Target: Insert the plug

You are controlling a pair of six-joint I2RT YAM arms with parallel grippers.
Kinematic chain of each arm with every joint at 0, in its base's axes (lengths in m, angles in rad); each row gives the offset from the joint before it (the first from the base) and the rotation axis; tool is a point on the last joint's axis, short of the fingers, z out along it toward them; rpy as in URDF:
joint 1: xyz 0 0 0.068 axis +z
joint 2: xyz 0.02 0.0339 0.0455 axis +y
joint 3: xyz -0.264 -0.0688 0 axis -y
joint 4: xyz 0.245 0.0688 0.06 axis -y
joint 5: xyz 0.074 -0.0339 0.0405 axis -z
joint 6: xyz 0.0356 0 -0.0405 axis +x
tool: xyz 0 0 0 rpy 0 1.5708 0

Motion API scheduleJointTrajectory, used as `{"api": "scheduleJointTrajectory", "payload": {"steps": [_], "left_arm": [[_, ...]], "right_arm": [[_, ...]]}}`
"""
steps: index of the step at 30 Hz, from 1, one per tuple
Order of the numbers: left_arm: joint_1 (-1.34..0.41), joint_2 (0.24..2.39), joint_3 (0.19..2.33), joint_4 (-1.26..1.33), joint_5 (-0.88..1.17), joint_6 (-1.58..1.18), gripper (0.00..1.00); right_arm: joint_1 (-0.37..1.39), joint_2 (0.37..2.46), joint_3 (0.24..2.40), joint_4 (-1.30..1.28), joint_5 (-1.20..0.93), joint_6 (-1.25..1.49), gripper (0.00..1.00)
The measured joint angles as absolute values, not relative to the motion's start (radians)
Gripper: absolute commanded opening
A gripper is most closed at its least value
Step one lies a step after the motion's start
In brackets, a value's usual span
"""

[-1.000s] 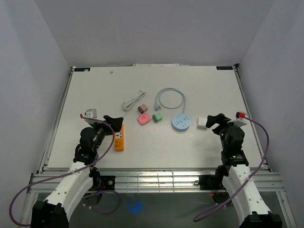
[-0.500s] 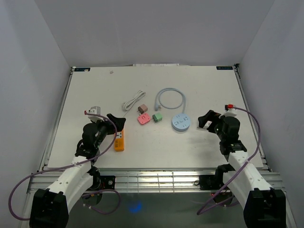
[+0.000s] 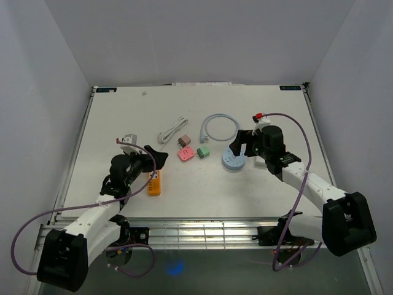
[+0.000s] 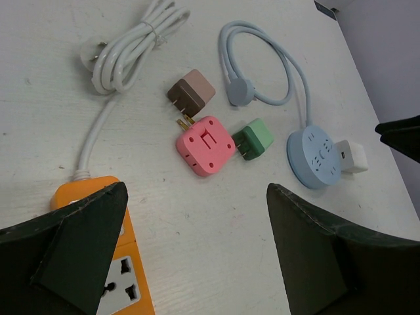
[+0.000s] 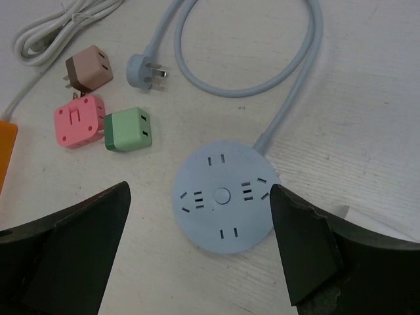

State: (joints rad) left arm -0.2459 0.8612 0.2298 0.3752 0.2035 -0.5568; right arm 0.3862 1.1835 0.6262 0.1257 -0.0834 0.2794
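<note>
We hang the right gripper [image 5: 199, 195], wide open and empty, over the round blue socket [image 5: 222, 220], apparently to sight its slots. The left gripper [image 4: 195, 190], also open, hovers by the orange power strip [image 4: 125, 282]. The pink plug [image 4: 205, 146], green plug [image 4: 254, 139] and brown plug [image 4: 190, 95] lie loose on the bench [image 3: 123, 117] between them. A white cube [image 4: 351, 156] crowds the socket's side.

Both arms reach forward, the right angled inward; left hand [image 3: 157, 157] and right hand [image 3: 243, 142] gape wide.

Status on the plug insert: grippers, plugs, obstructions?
Both open, empty: left gripper by orange power strip, right gripper over round blue socket hub. Pink adapter, green adapter, brown adapter, white cube adapter loose on table, none inserted. Hub sockets clear.
</note>
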Motion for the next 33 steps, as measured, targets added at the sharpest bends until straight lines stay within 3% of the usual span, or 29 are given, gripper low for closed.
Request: {"api": "scheduleJointTrajectory", "payload": {"steps": [12, 19, 33], "left_arm": [[-0.408, 1.243, 0.416, 0.535, 0.223, -0.418, 0.98], [-0.435, 1.442, 0.533, 0.652, 0.408, -0.253, 0.98], [-0.45, 1.681, 0.81, 0.452, 0.558, 0.019, 0.98]], "right_arm": [[0.385, 1.149, 0.576, 0.156, 0.01, 0.274, 0.89], [0.369, 1.058, 0.481, 0.193, 0.032, 0.281, 0.89], [0.347, 1.027, 0.447, 0.244, 0.037, 0.294, 0.89]]}}
